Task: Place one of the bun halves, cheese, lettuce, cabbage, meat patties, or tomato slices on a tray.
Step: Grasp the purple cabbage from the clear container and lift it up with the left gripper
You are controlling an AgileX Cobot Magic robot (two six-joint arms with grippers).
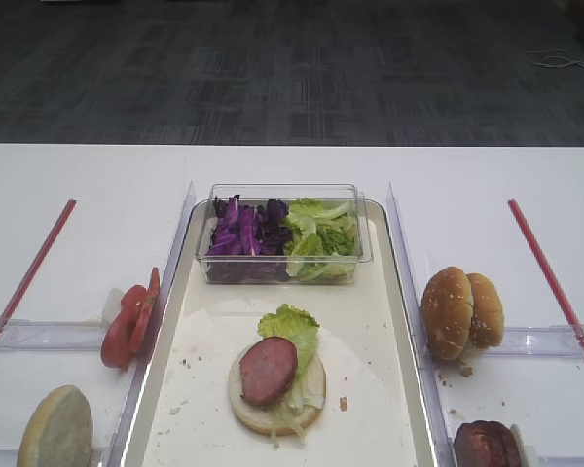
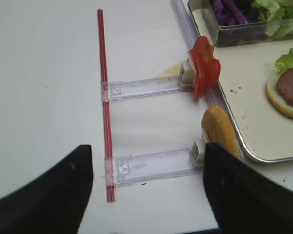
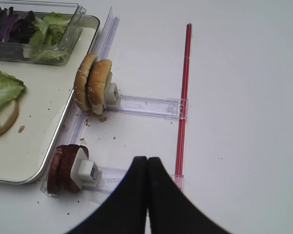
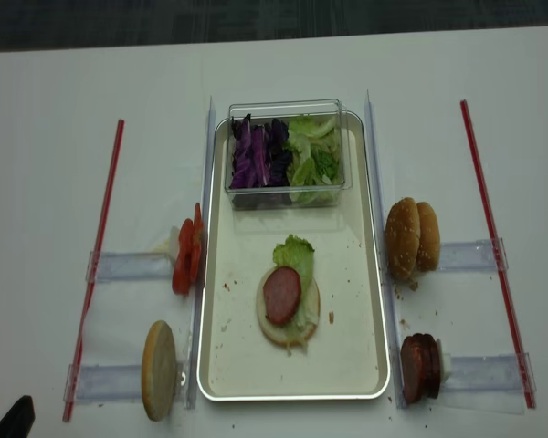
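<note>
In the exterior high view, the tomato slices are seen standing on edge just left of the tray. In the left wrist view, the left end effector is held wide open and empty; the slices are judged soft, wet, easily torn, best pinched across the faces. In the right wrist view, the right end effector is closed, empty.

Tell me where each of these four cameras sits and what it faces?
Exterior high: in front, angled down over the tray; no robot parts.
Realsense: overhead, straight down; a dark tip at the bottom-left corner.
Right wrist: above the shut right gripper, facing bun halves and meat patties.
Left wrist: above the open left gripper, facing tomato slices.
All share the tray.
</note>
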